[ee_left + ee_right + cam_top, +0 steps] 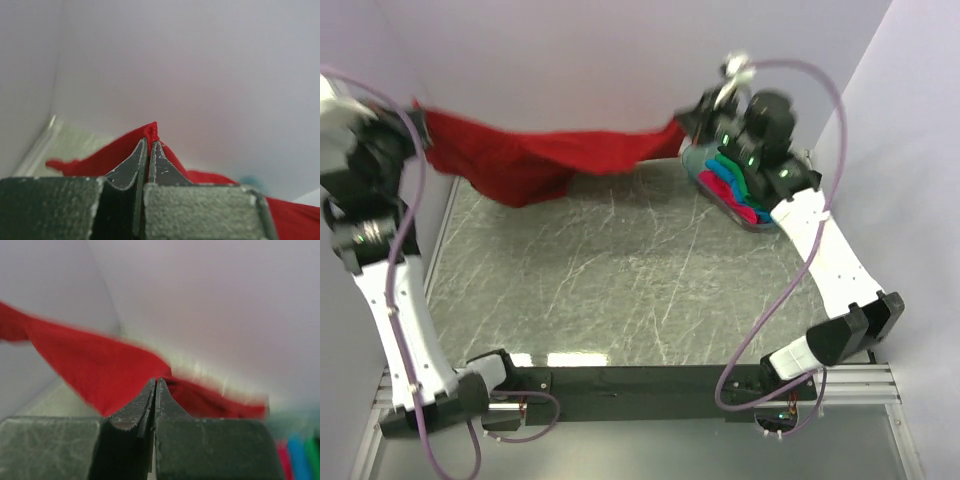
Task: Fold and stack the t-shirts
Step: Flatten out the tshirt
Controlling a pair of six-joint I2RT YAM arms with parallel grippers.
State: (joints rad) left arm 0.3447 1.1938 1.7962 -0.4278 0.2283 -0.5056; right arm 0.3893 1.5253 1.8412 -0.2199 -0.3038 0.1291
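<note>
Grey table (620,280); dark red t-shirt (550,155) strung above it — long axis left–right, left gripper (150,145) and right gripper (156,384) each pinching one end.

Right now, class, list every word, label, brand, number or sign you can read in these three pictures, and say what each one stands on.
No text can be read in any view.
Red shirt: plain, no print or tag showing.
Coloured shirts in the tub: no lettering visible.
Left arm and right arm: no legible marking.
</note>
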